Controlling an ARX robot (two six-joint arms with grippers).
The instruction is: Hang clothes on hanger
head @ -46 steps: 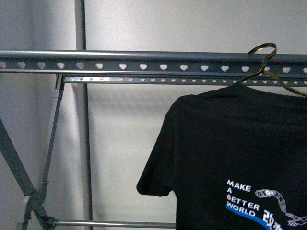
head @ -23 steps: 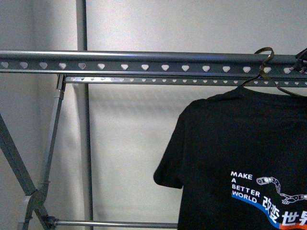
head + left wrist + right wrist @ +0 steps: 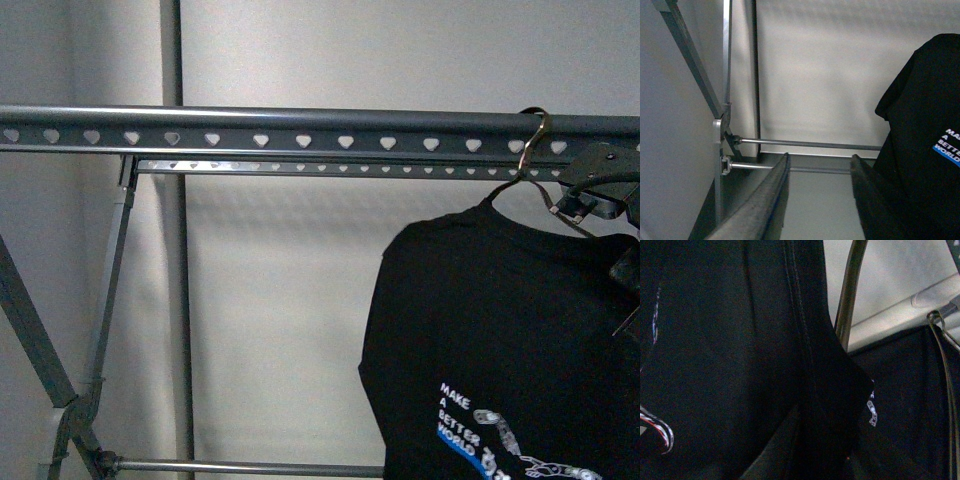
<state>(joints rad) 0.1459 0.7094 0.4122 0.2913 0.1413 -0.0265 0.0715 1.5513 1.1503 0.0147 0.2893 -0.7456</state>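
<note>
one black t-shirt hangs by a brass hook from the grey rail; left gripper spread, empty; right gripper's grip unclear.

The front view looked level at the rack rail from fairly near. The left wrist view faced the rack's lower bars, sharing the black T-shirt. The right wrist view sat close against what was probably that shirt.
</note>
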